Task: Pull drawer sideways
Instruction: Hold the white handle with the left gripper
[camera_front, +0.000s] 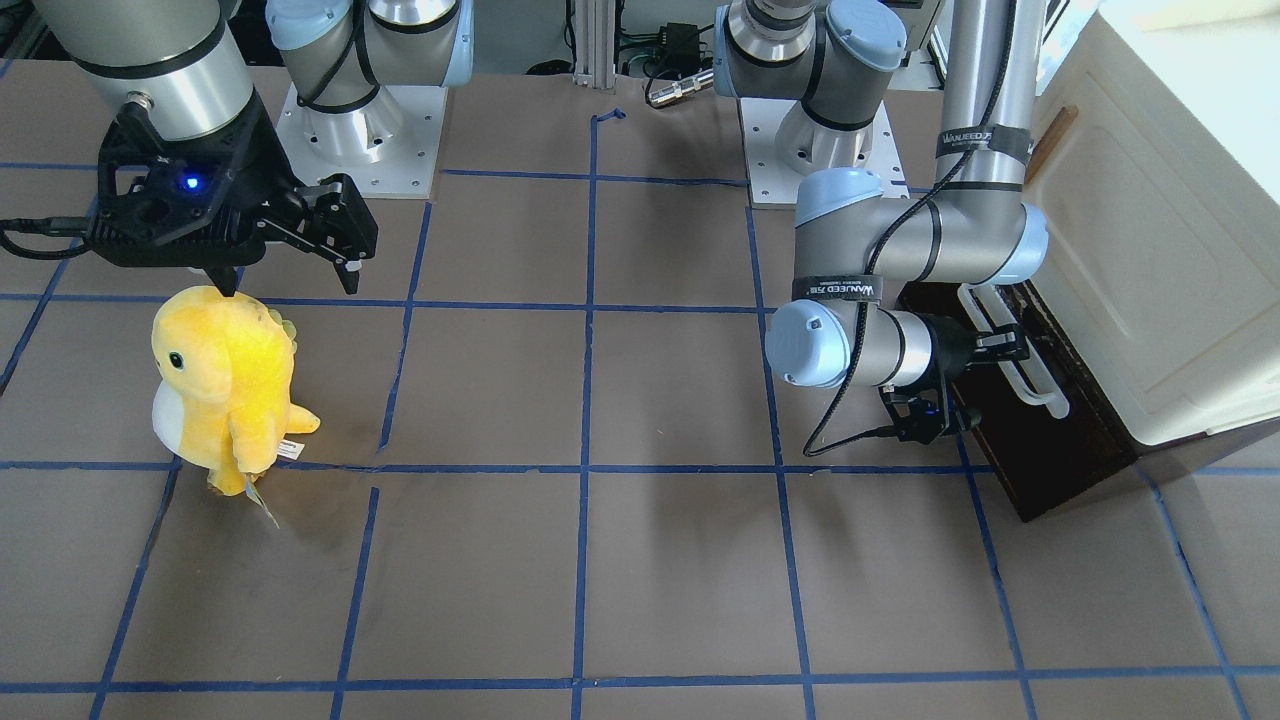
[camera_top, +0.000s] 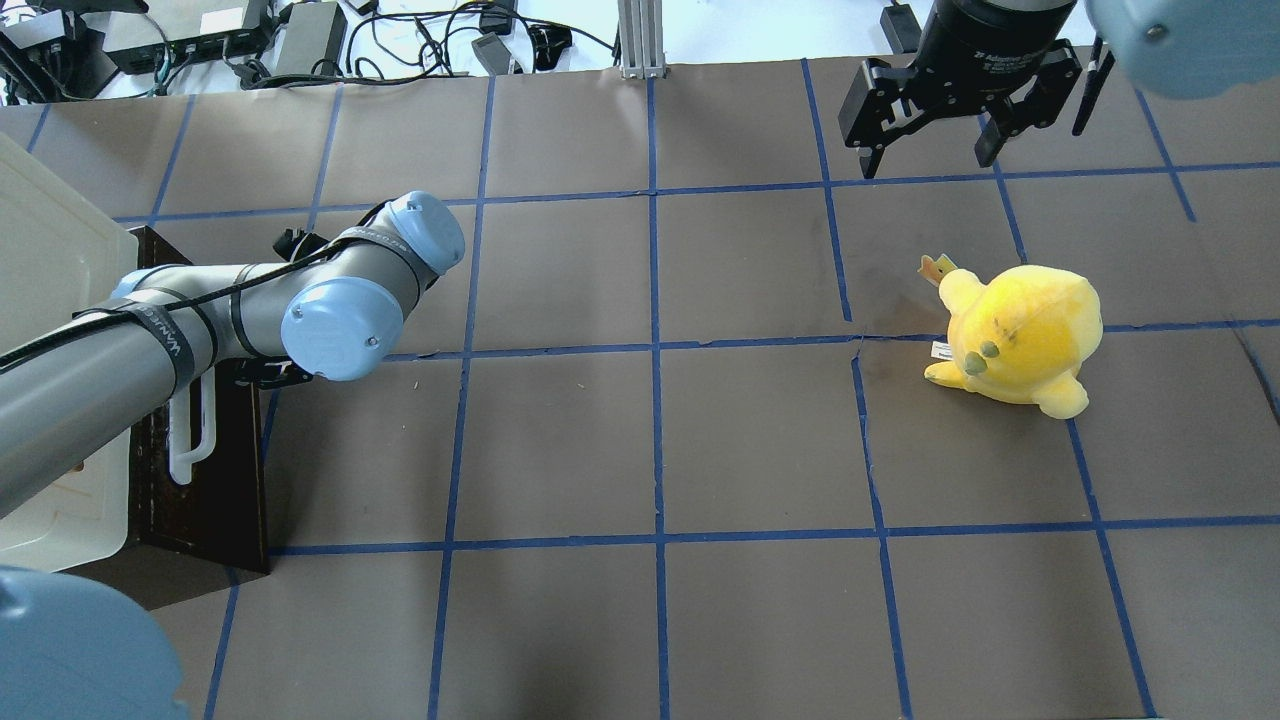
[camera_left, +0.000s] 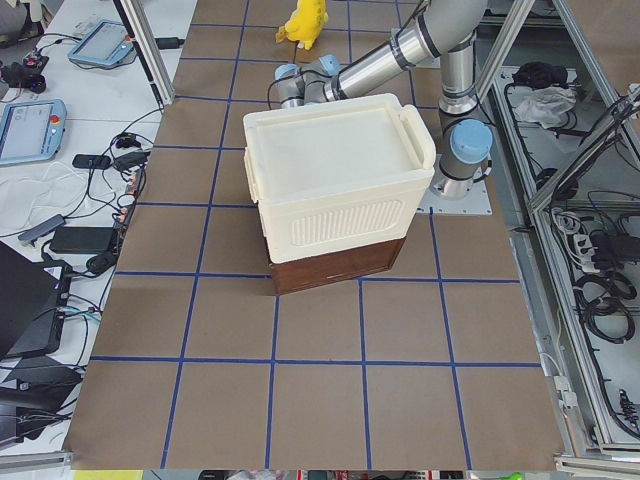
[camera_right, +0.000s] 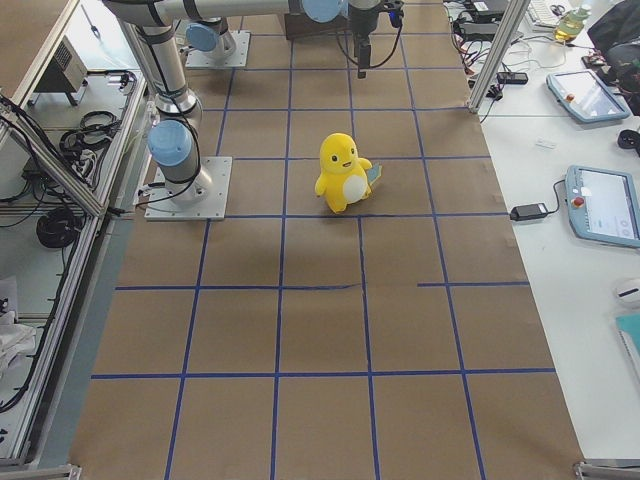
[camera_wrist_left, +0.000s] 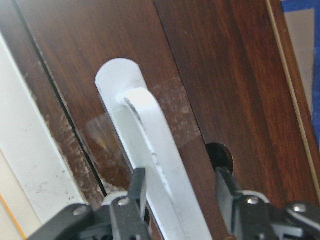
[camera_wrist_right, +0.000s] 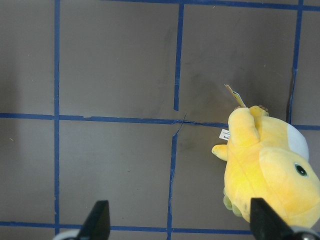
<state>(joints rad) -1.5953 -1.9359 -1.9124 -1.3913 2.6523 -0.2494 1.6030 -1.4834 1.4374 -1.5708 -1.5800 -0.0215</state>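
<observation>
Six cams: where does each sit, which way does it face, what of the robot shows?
Front-facing: across the table, facing the robot; left arm, right arm, plush.
Overhead: behind the robot, looking down; both arms, drawer.
Exterior left: table's left end; cabinet near, left arm behind.
Exterior right: table's right end; right arm, plush.
Left wrist: close on drawer handle between left gripper fingers.
Right wrist: straight down; right gripper fingertips, plush.
Shared: plush, all but left wrist.

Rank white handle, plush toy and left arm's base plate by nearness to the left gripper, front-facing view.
1. The white handle, straddled by the left gripper.
2. The left arm's base plate, toward the robot.
3. The plush toy, across the table.
</observation>
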